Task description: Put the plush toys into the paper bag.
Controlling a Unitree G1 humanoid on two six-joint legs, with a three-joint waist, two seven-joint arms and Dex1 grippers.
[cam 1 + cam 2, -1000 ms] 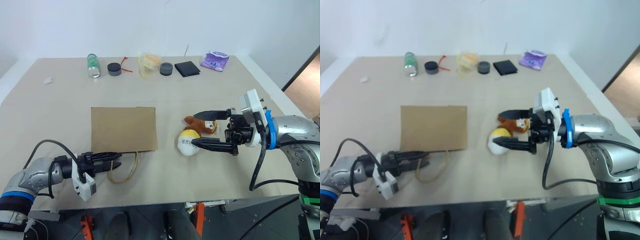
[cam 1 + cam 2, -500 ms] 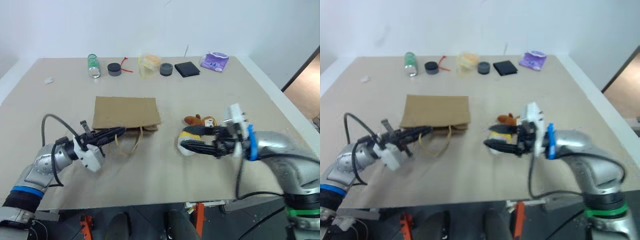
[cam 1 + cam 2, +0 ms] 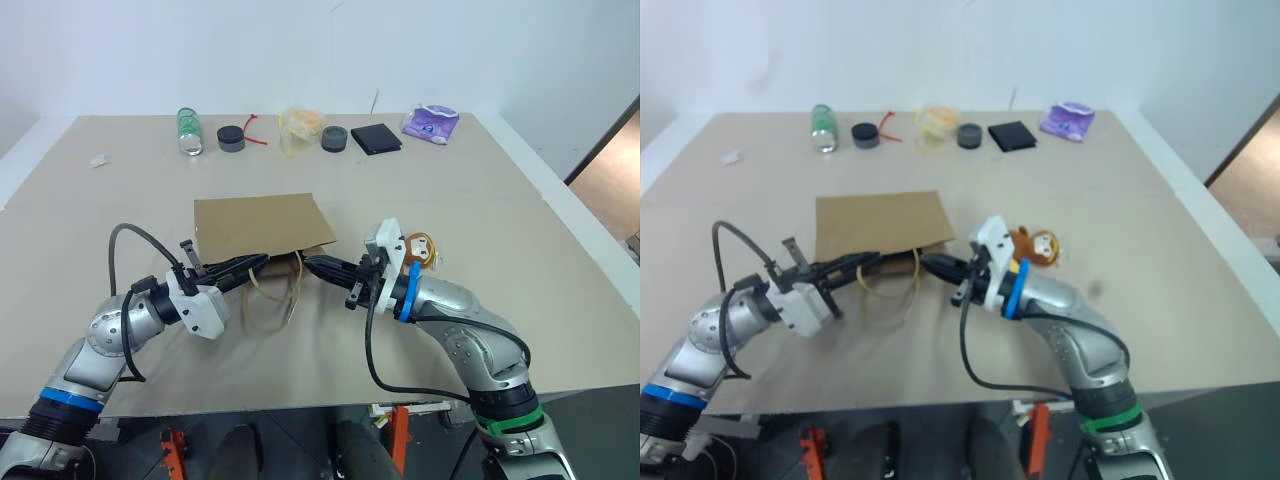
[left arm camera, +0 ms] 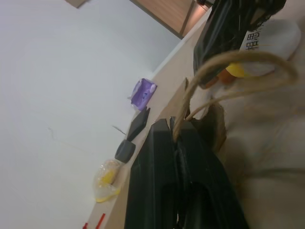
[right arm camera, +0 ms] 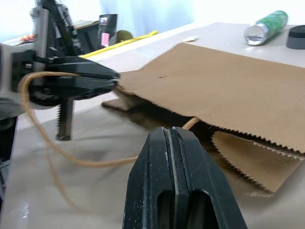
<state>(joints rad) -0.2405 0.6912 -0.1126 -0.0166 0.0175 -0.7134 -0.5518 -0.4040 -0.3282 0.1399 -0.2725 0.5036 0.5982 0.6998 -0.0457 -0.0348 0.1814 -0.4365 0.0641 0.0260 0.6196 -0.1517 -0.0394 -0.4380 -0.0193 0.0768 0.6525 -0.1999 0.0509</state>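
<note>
Plush toys first: I see the brown monkey [image 3: 417, 248] lying just beside the right forearm, on the side away from the paper bag [image 3: 262, 226], well apart from the bag's mouth. The white egg-shape [image 4: 279, 40] shows in the left wrist view, just behind the right gripper's black fingers; whether those fingers grip it or merely cover it I cannot tell from here.

Taking the paper bag as my landmark: it lies mid-table, its serrated mouth lifted and gaping, facing me. Bare tabletop [image 3: 520, 210] spreads wide on both sides of it and beyond it. A row of clutter sits along the far edge, well apart from the bag: a green bottle [image 3: 187, 131], two dark round lids, a yellowish plastic bag [image 3: 299, 129], a black square and a purple packet [image 3: 431, 122].

My left gripper [image 3: 262, 261] sits at the bag's mouth with its fingers pressed together on a cord handle [image 3: 290, 292], the loop hanging out in front. My right gripper [image 3: 312, 265] points at the same mouth from the opposite side, tips just beside the paper edge, fingers fully together.
</note>
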